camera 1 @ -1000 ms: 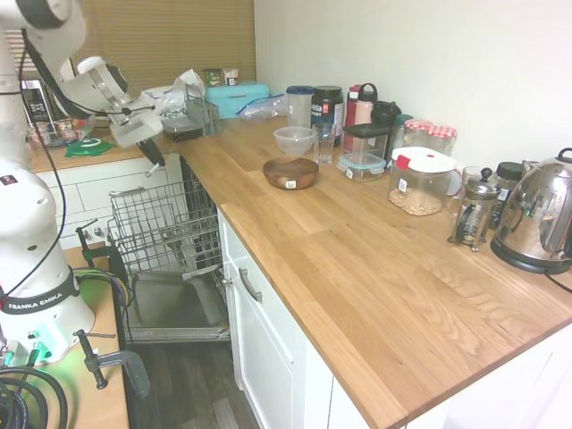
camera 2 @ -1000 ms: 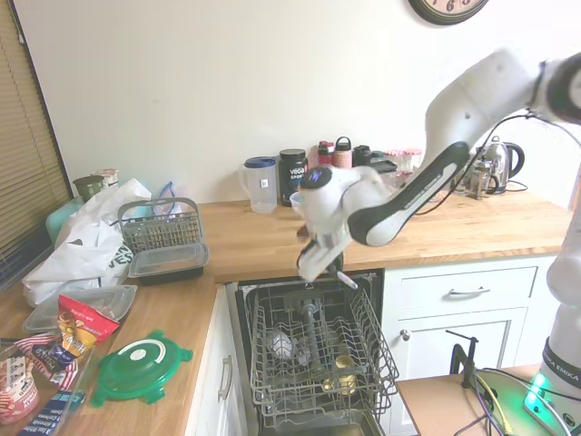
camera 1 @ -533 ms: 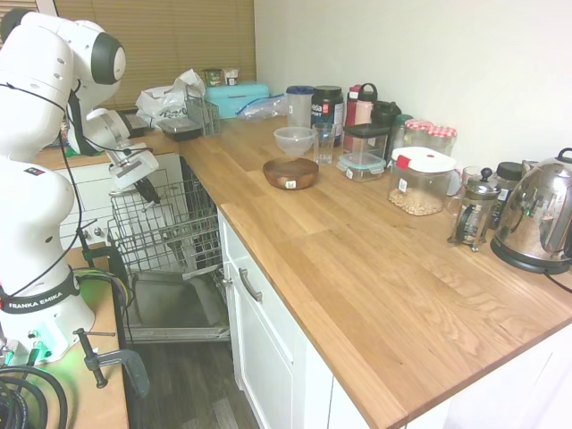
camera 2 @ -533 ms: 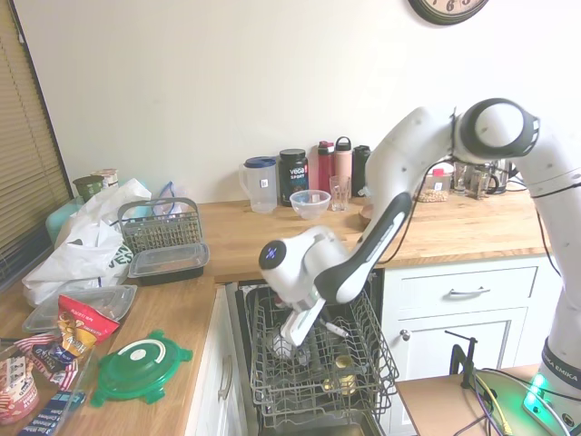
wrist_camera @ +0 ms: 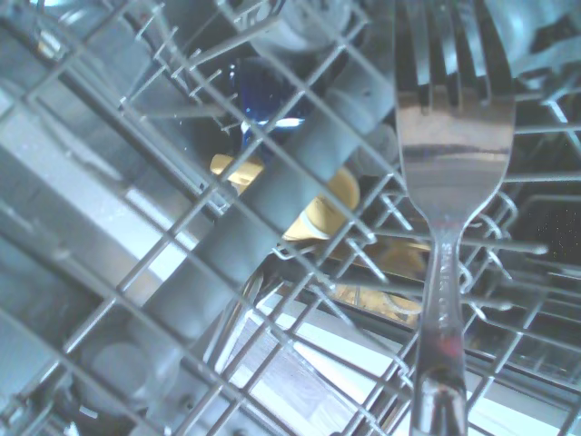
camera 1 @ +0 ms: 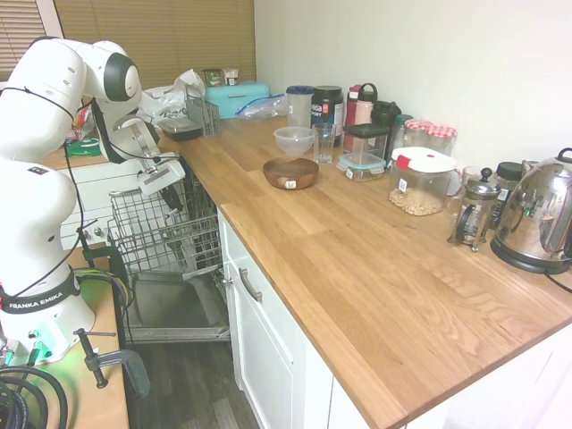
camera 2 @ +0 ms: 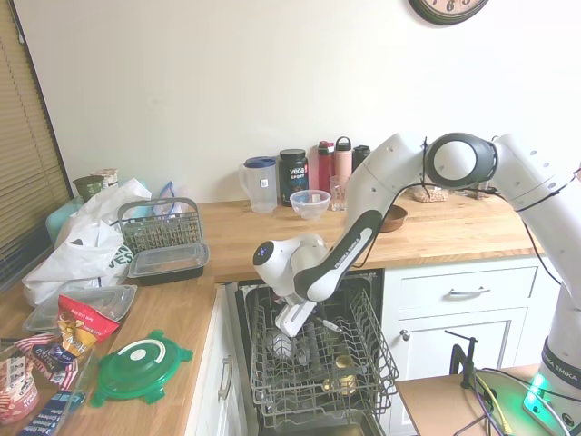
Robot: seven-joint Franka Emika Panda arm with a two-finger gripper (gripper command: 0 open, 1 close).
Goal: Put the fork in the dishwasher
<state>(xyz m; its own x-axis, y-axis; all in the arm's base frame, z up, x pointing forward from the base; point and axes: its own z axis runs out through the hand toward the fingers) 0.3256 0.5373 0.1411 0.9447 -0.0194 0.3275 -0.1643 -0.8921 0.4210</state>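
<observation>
Your tool (camera 2: 292, 320) sits low over the dishwasher (camera 2: 320, 363) rack, closed on the fork (wrist_camera: 451, 173). In the second ext. view the fork (camera 2: 330, 325) is a thin silvery sliver sticking out sideways from the tool, just above the wire prongs. Wrist view has the tines out over the rack grid, handle running back to the picture's bottom edge.

Rack contents: a clear glass item (camera 2: 280, 345) lying near the rack's left side, a yellowish round item (camera 2: 342, 362) further right, a grey tube-like part (wrist_camera: 263, 218) across the wires. Can't tell more about them.

Dishwasher door is down, rack pulled out, at the inner corner of the counter (camera 1: 357, 259). Wooden bowl (camera 1: 290, 172) w/ a small tag stands on the counter well back from the front edge, clear bowl (camera 1: 294, 140) just behind it. Jars, bottles and a kettle (camera 1: 538, 223) line the wall edge.
</observation>
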